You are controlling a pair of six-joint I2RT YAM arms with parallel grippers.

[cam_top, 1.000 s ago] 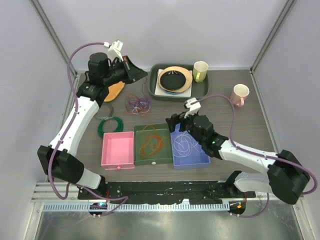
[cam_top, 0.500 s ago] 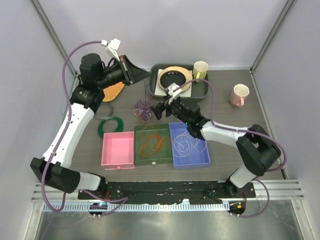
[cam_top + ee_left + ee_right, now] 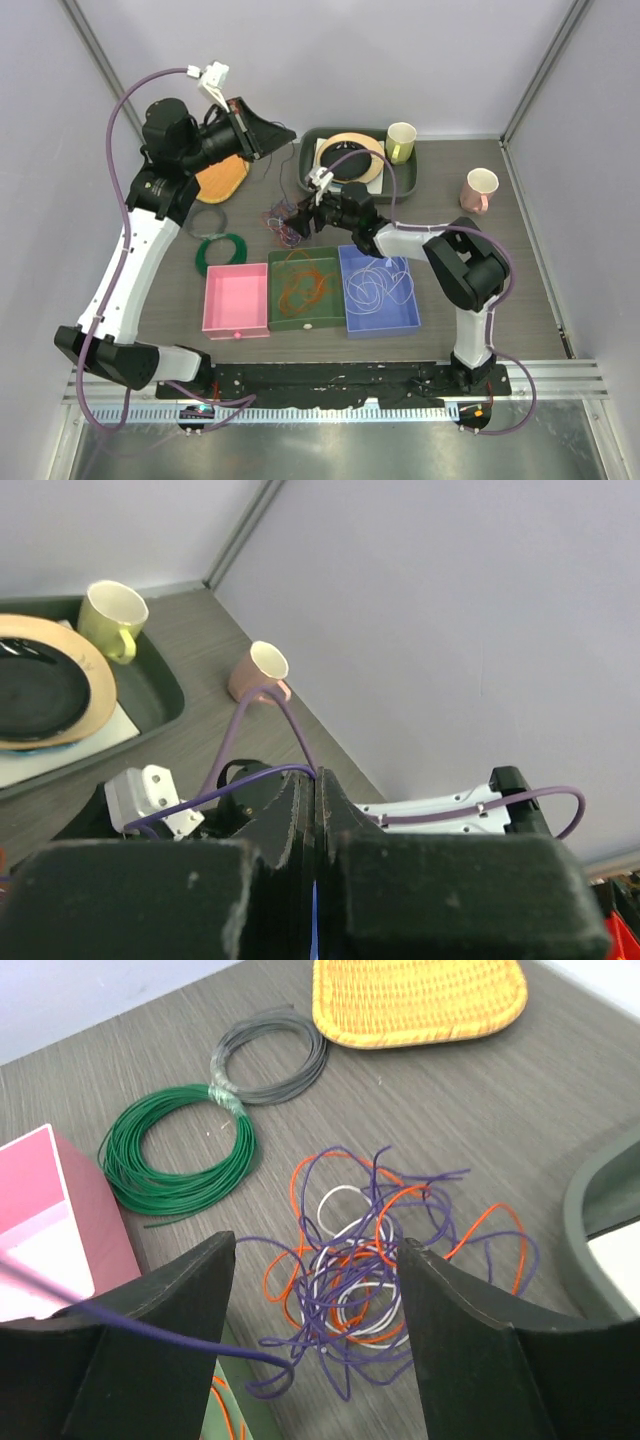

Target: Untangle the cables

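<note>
Tangled orange, purple and white cables lie mid-frame on the table, the right gripper straddling them, jaws apart, likely to pinch one strand, while the left gripper, raised upper left, is clenched.

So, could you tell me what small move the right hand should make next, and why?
Probably ease the right hand down and close it on one strand. It hovers open directly over the tangle of orange, purple and white cables, with a finger on each side, seemingly not touching them yet.
</note>
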